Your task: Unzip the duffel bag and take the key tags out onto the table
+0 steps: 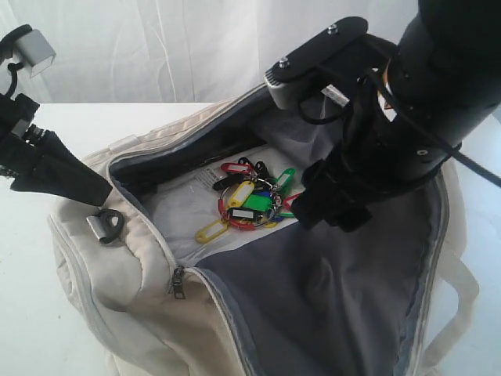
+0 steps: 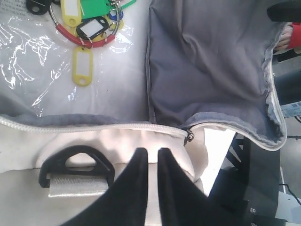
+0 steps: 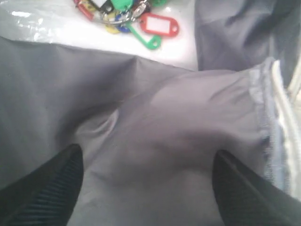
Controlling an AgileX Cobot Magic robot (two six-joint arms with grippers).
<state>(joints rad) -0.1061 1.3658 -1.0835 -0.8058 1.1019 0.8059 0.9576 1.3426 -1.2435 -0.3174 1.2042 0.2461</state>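
The cream duffel bag [image 1: 141, 290] lies unzipped and wide open on the white table [image 1: 27, 305], its grey lining [image 3: 164, 117] showing. The key tags [image 1: 250, 200], a bunch in red, yellow, green, blue and black, rest on the bag's floor [image 2: 89, 26] [image 3: 127, 14]. My left gripper [image 1: 104, 197] is nearly shut over the cream fabric of the bag's end rim [image 2: 149, 151], just beside the dark D-ring [image 2: 77, 162]. My right gripper [image 1: 333, 219] hangs inside the bag over the lining, right of the tags, with jaws wide apart and nothing between them [image 3: 148, 155].
A dark zipper pull [image 1: 178, 283] sits at the bag's near end where the zip track stops. A cream strap handle [image 1: 466, 298] trails off the right side. Clear plastic film [image 2: 28, 52] lies under the tags. A white curtain [image 1: 156, 47] closes the back.
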